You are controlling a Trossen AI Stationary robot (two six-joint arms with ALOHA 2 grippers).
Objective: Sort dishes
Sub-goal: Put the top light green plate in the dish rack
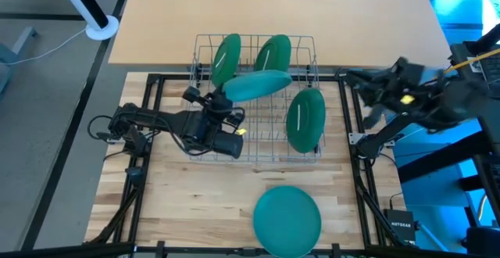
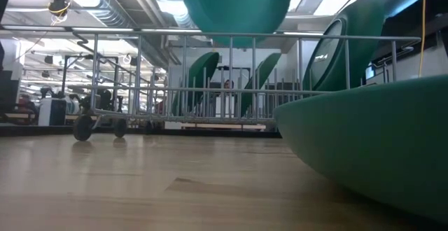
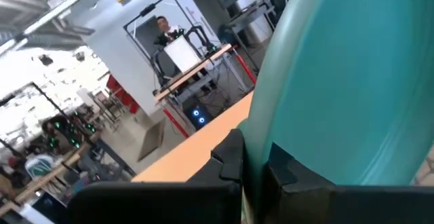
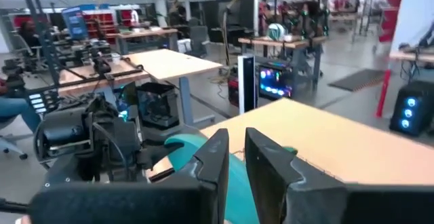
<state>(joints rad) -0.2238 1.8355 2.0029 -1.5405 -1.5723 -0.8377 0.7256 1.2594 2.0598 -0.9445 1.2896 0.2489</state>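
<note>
The left gripper (image 1: pixel 221 99) is clamping a teal plate (image 1: pixel 258 84), holding it above the wire rack (image 1: pixel 205 47) near the table's (image 1: pixel 195 188) far edge. Three plates are standing in the rack; another (image 1: pixel 287 220) is lying by the near edge. The right gripper (image 1: pixel 351 77), fingers narrow and empty, is moving at the right edge.

Five round teal-green plates show: one plate (image 1: pixel 258 84) is pinched at its rim in the left gripper (image 1: pixel 221 99), held steeply tilted above the wire rack (image 1: pixel 258 145). Two plates (image 1: pixel 226 58) (image 1: pixel 273 55) stand on edge in the rack's far slots just beyond that gripper, and a fourth (image 1: pixel 305 120) stands on edge on the rack's right side. The fifth plate (image 1: pixel 287 220) lies flat on the table, well apart from the gripper.
</note>
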